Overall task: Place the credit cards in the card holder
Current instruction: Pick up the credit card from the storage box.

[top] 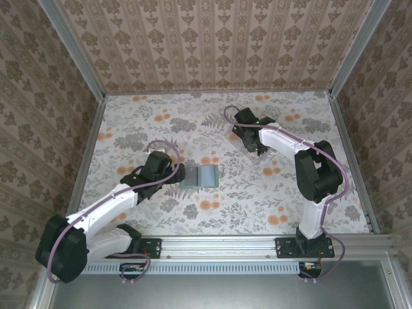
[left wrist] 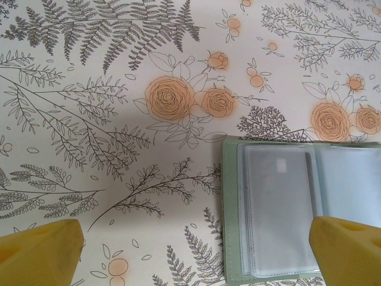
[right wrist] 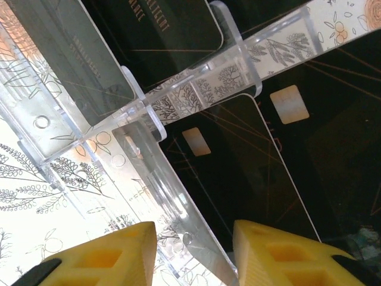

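The left fingers (left wrist: pixel 41 253) are spread wide by the open card holder (left wrist: pixel 280 208) on the desk (left wrist: pixel 119 149). Black cards (right wrist: pixel 250 173) are kept in the clear tray (right wrist: pixel 149 113); the right fingers (right wrist: pixel 101 256) grip nothing yet. The tray wall between them could be pinched instead of a card

You are working in a robotics lab cell dressed up as a room. Aluminium posts (top: pixel 72 50) frame walls (top: pixel 212 45) papered in a damask print. A floral sheet covers the tabletop (top: pixel 161 219). Left arm (top: pixel 103 206) and right arm (top: pixel 315 174) bolt to a metal rail (top: pixel 219 244) at the near edge.
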Controlling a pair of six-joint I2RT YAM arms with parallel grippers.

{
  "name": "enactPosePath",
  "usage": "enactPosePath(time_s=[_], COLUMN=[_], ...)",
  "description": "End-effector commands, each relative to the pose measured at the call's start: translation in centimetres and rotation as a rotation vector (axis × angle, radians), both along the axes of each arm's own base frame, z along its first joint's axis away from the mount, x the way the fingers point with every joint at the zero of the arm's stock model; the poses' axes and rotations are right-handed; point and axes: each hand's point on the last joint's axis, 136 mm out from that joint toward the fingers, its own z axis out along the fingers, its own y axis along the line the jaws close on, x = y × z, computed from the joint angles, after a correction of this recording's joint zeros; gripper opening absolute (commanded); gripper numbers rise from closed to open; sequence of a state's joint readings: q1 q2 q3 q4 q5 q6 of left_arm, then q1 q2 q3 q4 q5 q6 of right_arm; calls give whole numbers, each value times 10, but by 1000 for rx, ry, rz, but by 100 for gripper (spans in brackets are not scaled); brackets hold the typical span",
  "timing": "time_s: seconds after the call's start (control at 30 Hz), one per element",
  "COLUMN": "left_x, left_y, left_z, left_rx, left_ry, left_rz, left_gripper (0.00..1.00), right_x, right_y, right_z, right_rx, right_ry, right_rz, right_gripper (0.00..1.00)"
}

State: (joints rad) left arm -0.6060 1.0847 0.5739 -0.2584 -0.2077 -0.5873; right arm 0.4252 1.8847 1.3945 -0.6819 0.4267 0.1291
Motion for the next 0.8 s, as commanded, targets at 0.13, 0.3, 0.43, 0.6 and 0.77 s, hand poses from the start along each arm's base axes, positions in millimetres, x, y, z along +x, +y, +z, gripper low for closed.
enactPosePath(time_s=[0.13, 0.3, 0.43, 0.6, 0.77], left_x=[0, -1, 0, -1, -2], left_y=[3, 2, 1, 1, 1], left_z=[-2, -4, -3, -4, -4], left_rx=[-1, -2, -6, -10, -17], left_ry=[3, 9, 7, 5, 6], left_rz=[9, 2, 1, 1, 2], left_gripper=[100, 100, 100, 100, 100], right_x=[0, 0, 2, 4, 6], right_y=[11, 10, 8, 7, 7], right_z=[4, 8, 7, 9, 16], right_rx=[76, 80, 58, 41, 36], right_ry=[2, -10, -6, -8, -17], right_rz=[17, 11, 11, 16, 26], right_gripper=[30, 30, 25, 16, 9])
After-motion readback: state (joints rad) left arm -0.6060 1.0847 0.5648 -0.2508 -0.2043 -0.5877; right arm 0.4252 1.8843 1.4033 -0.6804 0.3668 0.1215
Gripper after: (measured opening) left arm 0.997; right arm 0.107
